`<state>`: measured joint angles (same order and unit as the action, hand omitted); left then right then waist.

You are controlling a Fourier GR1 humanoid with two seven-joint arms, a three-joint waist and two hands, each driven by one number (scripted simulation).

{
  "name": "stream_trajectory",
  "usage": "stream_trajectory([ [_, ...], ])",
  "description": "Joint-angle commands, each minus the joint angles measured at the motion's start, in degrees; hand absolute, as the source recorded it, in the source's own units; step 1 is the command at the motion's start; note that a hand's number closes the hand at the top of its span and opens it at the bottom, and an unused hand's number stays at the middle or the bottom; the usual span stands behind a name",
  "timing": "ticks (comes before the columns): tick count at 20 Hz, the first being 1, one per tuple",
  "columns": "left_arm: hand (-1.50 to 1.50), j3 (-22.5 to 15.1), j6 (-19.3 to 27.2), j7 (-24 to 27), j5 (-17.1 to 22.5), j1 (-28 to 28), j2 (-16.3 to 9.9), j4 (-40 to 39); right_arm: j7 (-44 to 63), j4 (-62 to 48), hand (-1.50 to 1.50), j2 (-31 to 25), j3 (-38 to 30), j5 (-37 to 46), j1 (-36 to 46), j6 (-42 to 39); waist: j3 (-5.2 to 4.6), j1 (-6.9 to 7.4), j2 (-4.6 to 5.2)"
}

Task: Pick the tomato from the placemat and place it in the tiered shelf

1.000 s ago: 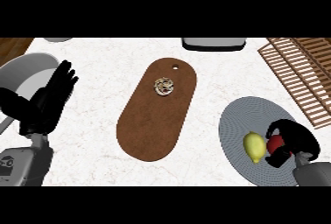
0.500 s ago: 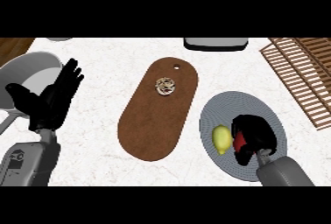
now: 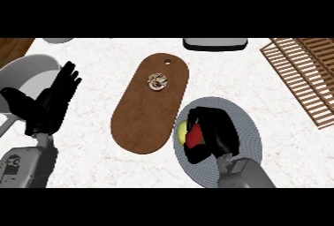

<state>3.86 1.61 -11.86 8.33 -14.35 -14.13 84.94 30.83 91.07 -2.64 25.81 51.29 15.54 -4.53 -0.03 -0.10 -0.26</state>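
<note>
Right robot hand (image 3: pixel 212 132) now around tomato (image 3: pixel 194 136)

- No text, label, brand, number or sign can be read on anything in the head view.
- A small dark mark is seen on the grey left forearm (image 3: pixel 14 164), below the left hand (image 3: pixel 49 103), but it cannot be made out as a letter or a figure.
</note>
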Motion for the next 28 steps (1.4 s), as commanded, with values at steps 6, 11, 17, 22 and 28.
stream_trajectory([
  [6, 0.0, 2.64, -1.94, -0.39, 1.52, -0.35, -2.21, -1.13, 9.66, 23.02, 1.5, 1.44, -8.53, -0.59, 6.52, -0.92, -0.02, -0.66, -0.02],
  [11, 0.0, 0.44, -0.61, -0.56, -0.35, 1.16, -0.07, 2.84, 17.19, 29.19, 1.5, 0.22, -16.04, -1.88, 11.59, -7.19, 0.01, -0.1, 0.08],
  [17, 0.0, 0.07, -0.09, -0.09, -1.22, 1.72, 1.0, 3.1, 17.45, 23.95, 1.5, -7.85, -26.78, -3.13, 19.87, -12.9, 0.02, 0.21, 0.23],
  [22, 0.0, 0.31, 1.27, -2.08, -1.81, -0.49, 1.73, 2.37, 18.83, 21.73, 1.5, -13.49, -37.25, -9.28, 25.34, -16.62, 0.02, 0.06, 0.22],
  [28, 0.0, 1.12, 0.27, 0.67, -2.45, 0.5, 1.54, 0.17, 10.92, 16.47, 1.5, -20.15, -47.42, -14.77, 19.75, -15.86, 0.04, -0.12, 0.29],
])
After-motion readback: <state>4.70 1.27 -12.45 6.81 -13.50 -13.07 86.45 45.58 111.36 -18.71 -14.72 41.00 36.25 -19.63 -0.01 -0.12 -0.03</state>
